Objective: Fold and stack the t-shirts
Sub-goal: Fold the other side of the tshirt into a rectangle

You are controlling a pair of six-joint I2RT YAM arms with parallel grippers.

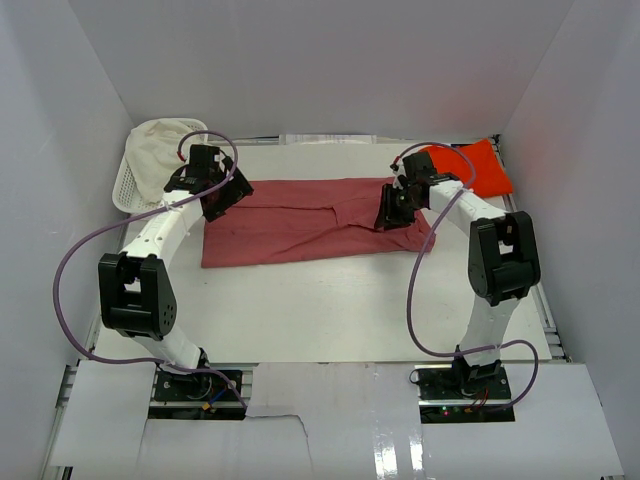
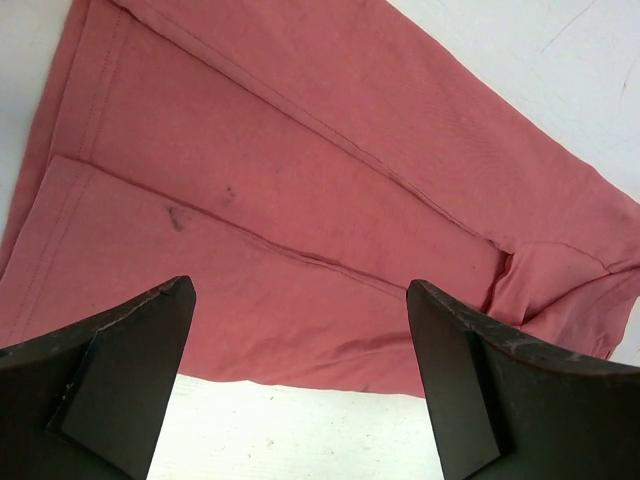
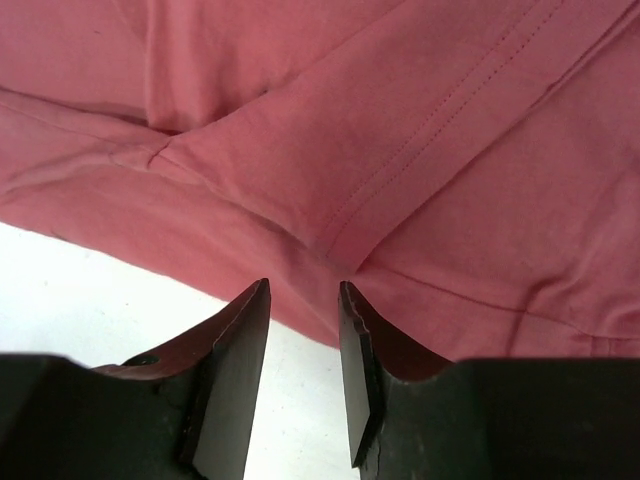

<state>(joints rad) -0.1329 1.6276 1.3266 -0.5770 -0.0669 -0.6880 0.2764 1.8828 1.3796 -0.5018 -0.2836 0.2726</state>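
Observation:
The dusty rose-red t-shirt lies flat on the white table as a long folded strip across the middle. The bright orange-red t-shirt lies folded at the back right corner. My left gripper hovers over the strip's left end with its jaws wide open and empty; its wrist view shows the rose shirt and its edge between the fingers. My right gripper is over the strip's right end, jaws open a narrow gap with nothing in it, at the rose shirt's edge.
A white lattice basket holding a cream cloth stands at the back left, just behind the left arm. White walls close in the table on three sides. Purple cables loop off both arms.

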